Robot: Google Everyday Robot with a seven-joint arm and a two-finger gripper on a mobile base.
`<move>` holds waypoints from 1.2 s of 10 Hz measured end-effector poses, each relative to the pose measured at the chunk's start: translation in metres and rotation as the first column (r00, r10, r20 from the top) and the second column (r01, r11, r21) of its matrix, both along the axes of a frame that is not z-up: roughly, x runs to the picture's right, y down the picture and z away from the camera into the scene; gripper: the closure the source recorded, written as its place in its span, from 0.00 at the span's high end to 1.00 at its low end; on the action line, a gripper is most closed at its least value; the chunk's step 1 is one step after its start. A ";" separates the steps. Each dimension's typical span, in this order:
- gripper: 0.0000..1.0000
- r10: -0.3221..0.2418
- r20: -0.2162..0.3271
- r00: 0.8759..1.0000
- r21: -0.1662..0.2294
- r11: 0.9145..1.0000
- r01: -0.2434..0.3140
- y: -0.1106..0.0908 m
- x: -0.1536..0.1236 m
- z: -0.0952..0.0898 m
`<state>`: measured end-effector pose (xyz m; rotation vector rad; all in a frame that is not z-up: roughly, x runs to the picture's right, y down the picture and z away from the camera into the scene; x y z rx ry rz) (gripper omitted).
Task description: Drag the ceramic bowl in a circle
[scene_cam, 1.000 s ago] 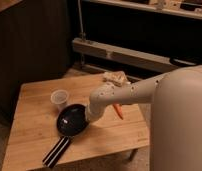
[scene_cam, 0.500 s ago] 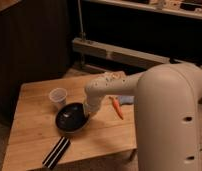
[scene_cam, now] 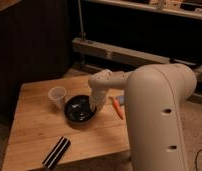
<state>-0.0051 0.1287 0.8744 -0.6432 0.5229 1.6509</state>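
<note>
The ceramic bowl (scene_cam: 79, 110) is round, shallow and glossy black, sitting near the middle of the wooden table (scene_cam: 34, 135). My white arm comes in from the right and bends down to it. The gripper (scene_cam: 94, 107) is at the bowl's right rim, touching or just over it. A small translucent whitish cup (scene_cam: 57, 96) stands just left of the bowl, close to its rim.
A flat black block with pale stripes (scene_cam: 56, 152) lies near the table's front edge. An orange carrot-like object (scene_cam: 116, 107) lies right of the bowl by the arm. A metal shelf rail (scene_cam: 124, 55) runs behind the table. A dark cabinet stands at the back left.
The arm has swung further over the table and now fills more of the right side. The bowl has shifted slightly with the gripper at its right rim.
</note>
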 end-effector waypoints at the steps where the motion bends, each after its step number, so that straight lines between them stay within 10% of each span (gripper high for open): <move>1: 0.00 0.000 -0.026 1.000 -0.004 1.000 0.000 0.005 0.018 -0.002; 7: 0.00 -0.017 -0.130 0.991 -0.013 1.000 0.016 0.034 0.121 -0.056; 12: 0.00 -0.169 0.111 0.979 -0.012 0.985 0.171 0.089 0.053 -0.127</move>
